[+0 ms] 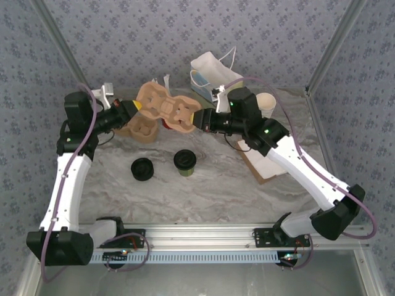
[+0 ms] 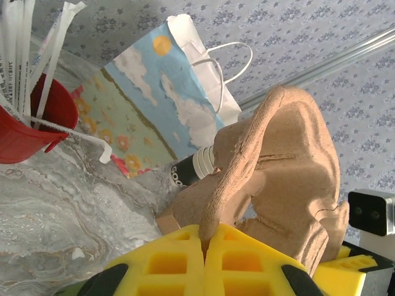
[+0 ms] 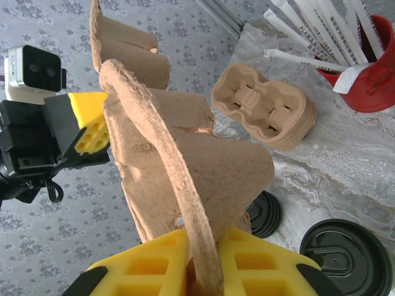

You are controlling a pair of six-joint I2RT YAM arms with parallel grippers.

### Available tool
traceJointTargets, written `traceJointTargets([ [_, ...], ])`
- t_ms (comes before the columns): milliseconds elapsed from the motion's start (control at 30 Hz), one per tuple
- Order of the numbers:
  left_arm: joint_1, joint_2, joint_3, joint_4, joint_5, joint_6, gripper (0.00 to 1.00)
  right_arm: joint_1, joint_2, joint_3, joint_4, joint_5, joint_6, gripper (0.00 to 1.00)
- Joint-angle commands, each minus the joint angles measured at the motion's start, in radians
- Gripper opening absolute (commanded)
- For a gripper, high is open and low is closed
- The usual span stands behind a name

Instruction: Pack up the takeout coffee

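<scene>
The takeout coffee stands upright on the table, in front of the raised cup carrier and near a loose black lid, with neither arm touching it. It is a small paper cup, so I judge it light, with a thin wall that would dent under a hard squeeze and a smooth plastic lid that could slip or pop off; the sound place to take hold is the green body just under the lid's rim, gently and kept upright, treating it as full

The left gripper is pressed together on one end of the carrier, its yellow fingers meeting on the pulp edge; the right gripper pinches the opposite end, the rim squeezed between its fingers; the carrier hangs between them off the table, moulded pulp that bends a little at each grip, and its wells hold nothing

A stack of carriers lies nested on the table, the top one bare; the red cup holds paper-wrapped straws; the gift bag stands open at the back, though its inside is too shadowed from above to say what, if anything, lies in it; the white paper cups stand stacked just beside it
</scene>
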Motion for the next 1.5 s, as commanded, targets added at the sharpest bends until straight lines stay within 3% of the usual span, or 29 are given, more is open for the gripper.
traceJointTargets([
  [0, -0.013, -0.009, -0.002, 0.043, -0.026, -0.012, 0.08, -0.003, -0.034, -0.007, 0.021, 0.0, -0.021, 0.15],
  [67, -0.021, -0.009, -0.002, 0.052, -0.025, -0.012, 0.19, -0.004, -0.042, -0.007, 0.009, 0.006, -0.029, 0.13],
  [200, -0.021, -0.018, 0.037, -0.011, -0.051, 0.029, 0.5, -0.011, -0.055, -0.002, -0.041, 0.041, -0.041, 0.11],
  [400, -0.033, -0.076, 0.181, -0.258, -0.268, 0.201, 0.66, -0.015, -0.073, 0.017, -0.152, 0.161, -0.07, 0.11],
  [567, -0.111, -0.123, 0.256, -0.341, -0.434, 0.293, 0.7, -0.009, -0.077, 0.031, -0.212, 0.265, -0.077, 0.1],
  [667, -0.191, -0.118, 0.266, -0.323, -0.449, 0.319, 0.67, -0.003, -0.074, 0.039, -0.213, 0.282, -0.075, 0.1],
  [833, -0.453, -0.008, 0.321, -0.389, -0.59, 0.459, 0.62, 0.019, -0.05, 0.073, -0.213, 0.293, -0.071, 0.1],
  [900, -0.531, 0.047, 0.354, -0.433, -0.659, 0.507, 0.63, 0.026, -0.045, 0.08, -0.238, 0.293, -0.068, 0.1],
  [1000, -0.61, 0.121, 0.388, -0.454, -0.677, 0.542, 0.65, 0.035, -0.039, 0.083, -0.238, 0.292, -0.06, 0.1],
  [1133, -0.653, 0.197, 0.418, -0.464, -0.723, 0.55, 0.67, 0.045, -0.036, 0.085, -0.23, 0.286, -0.054, 0.1],
  [1467, -0.655, 0.255, 0.429, -0.437, -0.766, 0.546, 0.63, 0.053, -0.033, 0.083, -0.23, 0.27, -0.045, 0.11],
])
